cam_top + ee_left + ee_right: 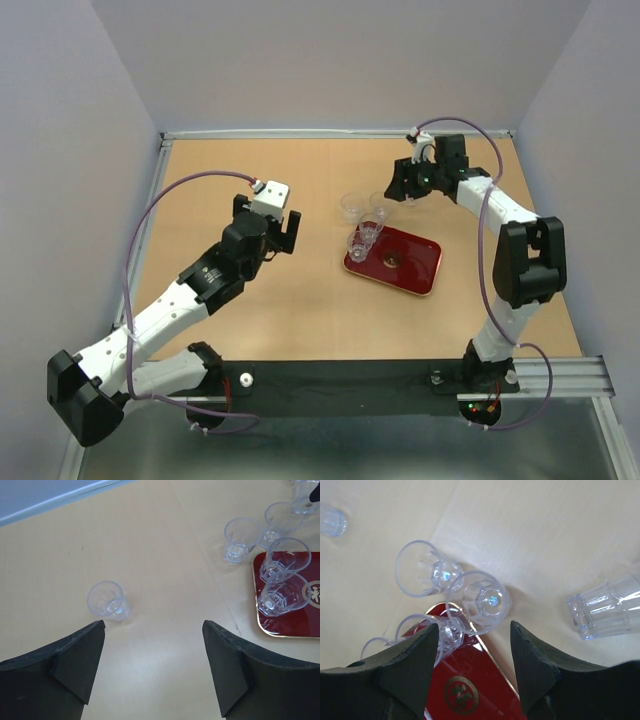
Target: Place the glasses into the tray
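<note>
The dark red tray lies right of centre, gold emblem showing. Two clear glasses stand on its left end, also in the left wrist view. Two more glasses stand on the table just beyond the tray. My right gripper hovers open and empty above one of them, at the tray's corner. Another glass is to its right. My left gripper is open and empty, near a lone glass.
The tan table is walled by a grey metal rail at the far edge and pale walls on both sides. A black base strip runs along the near edge. The tray's right part holds no glasses.
</note>
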`<action>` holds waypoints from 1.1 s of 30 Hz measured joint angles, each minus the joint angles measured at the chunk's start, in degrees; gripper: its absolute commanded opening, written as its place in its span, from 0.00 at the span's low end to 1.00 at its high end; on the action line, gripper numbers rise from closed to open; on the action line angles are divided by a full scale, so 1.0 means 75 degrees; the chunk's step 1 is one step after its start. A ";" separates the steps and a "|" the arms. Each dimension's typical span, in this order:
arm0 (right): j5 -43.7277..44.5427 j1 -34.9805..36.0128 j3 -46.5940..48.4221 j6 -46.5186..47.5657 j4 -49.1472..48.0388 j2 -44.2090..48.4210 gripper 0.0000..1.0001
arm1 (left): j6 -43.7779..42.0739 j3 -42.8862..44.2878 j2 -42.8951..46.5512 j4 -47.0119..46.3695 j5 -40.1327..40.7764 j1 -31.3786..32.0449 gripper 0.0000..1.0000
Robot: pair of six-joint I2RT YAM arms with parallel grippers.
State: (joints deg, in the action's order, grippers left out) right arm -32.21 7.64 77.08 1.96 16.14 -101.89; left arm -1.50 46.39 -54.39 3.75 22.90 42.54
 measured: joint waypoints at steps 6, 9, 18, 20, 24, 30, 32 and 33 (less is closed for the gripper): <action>0.0807 0.0216 0.0463 -0.0050 0.0303 -0.0688 0.63 | -0.0122 0.0000 0.0143 0.0041 0.0329 -0.0003 0.90; 0.1137 0.0280 0.0571 -0.0032 0.0487 -0.0892 0.62 | -0.0146 0.0000 0.0306 0.0038 0.0388 -0.0035 0.90; 0.1737 0.0452 0.0994 0.0061 0.0781 -0.1437 0.48 | -0.0146 -0.0006 0.0495 0.0000 0.0414 -0.0085 0.90; 0.1830 0.0484 0.1061 0.0079 0.0819 -0.1492 0.45 | -0.0146 -0.0006 0.0495 -0.0003 0.0411 -0.0085 0.90; 0.2037 0.0495 0.1268 0.0117 0.0854 -0.1638 0.29 | -0.0146 -0.0006 0.0495 -0.0006 0.0408 -0.0087 0.90; 0.2259 0.0498 0.1466 0.0169 0.0883 -0.1769 0.18 | -0.0146 -0.0006 0.0507 -0.0006 0.0408 -0.0087 0.90; 0.2296 0.0498 0.1501 0.0195 0.0901 -0.1784 0.17 | -0.0146 -0.0006 0.0519 -0.0006 0.0411 -0.0087 0.90; 0.2323 0.0498 0.1521 0.0213 0.0912 -0.1789 0.15 | -0.0146 -0.0006 0.0522 -0.0006 0.0411 -0.0087 0.90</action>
State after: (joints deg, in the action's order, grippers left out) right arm -14.79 11.38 88.49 3.55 22.98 -115.31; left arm -2.59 46.35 -50.48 3.70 25.98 41.89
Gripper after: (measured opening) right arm 0.182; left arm 0.898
